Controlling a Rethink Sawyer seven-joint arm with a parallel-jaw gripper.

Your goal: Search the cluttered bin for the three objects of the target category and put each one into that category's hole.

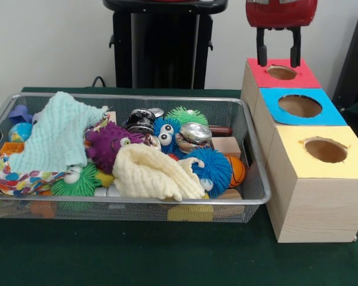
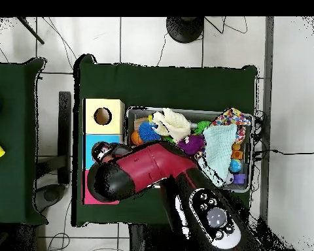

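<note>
The bin [image 1: 125, 201] is a wide wire-mesh basket on the green table, full of clutter; it also shows in the overhead view [image 2: 251, 153]. I cannot make out any clear plastic bottle; they are hidden among the clutter or out of view. My gripper [image 1: 278, 62] hangs just above the round hole [image 1: 281, 72] of the red-topped box [image 1: 304, 77], to the right of the bin. Its two black fingers [image 1: 261, 55] stand apart with nothing between them. In the overhead view my red arm [image 2: 146, 170] covers the gripper.
Three wooden boxes stand in a row right of the bin: red, blue [image 1: 329, 113] and yellow [image 1: 298, 158], each with a hole. The bin holds a mint cloth [image 1: 56, 131], a yellow cloth [image 1: 155, 173], fuzzy spiky balls [image 1: 215, 170], a shiny can [image 1: 194, 134] and a small basketball [image 1: 236, 171].
</note>
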